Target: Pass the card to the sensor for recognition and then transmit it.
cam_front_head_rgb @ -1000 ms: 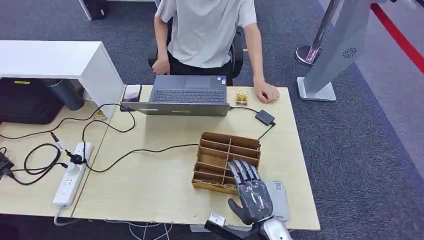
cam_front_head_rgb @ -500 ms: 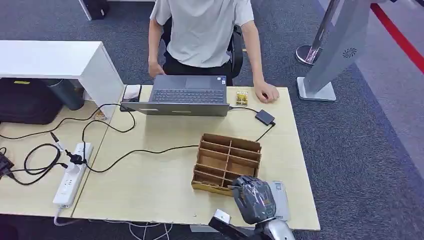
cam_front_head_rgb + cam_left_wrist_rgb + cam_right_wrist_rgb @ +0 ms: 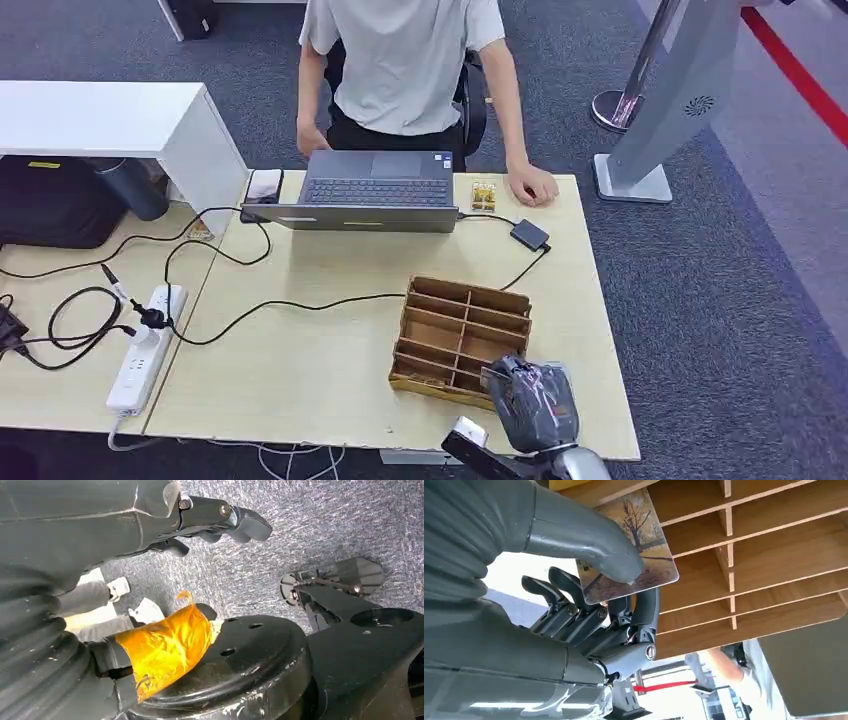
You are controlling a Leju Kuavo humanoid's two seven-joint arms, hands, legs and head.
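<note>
- The robot's right hand (image 3: 532, 403) hovered at the near edge of the desk (image 3: 300, 370), curled over the near right corner of a wooden slotted organizer (image 3: 462, 335).
- In the right wrist view, the right hand (image 3: 599, 605) held a card (image 3: 634, 555) pinched between its thick grey thumb and the darker fingers (image 3: 574, 615) beneath it; the fingers were closed on the card, not spread.
- The card stuck out beyond the fingertips, just in front of the organizer's wooden dividers (image 3: 749, 555); whether it touched them could not be told.
- The card was a thin, flat rectangle with rounded corners, printed with a brownish picture of a bare tree, and looked glossy and stiff.
- Judging from this, the step in hand was lifting the card free of the organizer; doing it well would mean keeping the pinch firm and drawing the card straight out along its slot so that an edge did not catch on a divider.
- A small black power adapter (image 3: 529, 235) lay on the desk well beyond the fingers, past the organizer, cabled toward a laptop (image 3: 365, 195); the card would next need to be held up near the pale flat device at the organizer's right side.
- A person (image 3: 410, 60) sat behind the laptop with one hand (image 3: 532, 185) resting on the desk's far edge.
- The left hand (image 3: 220, 522) hung above grey carpet, its fingers open with nothing in them.
</note>
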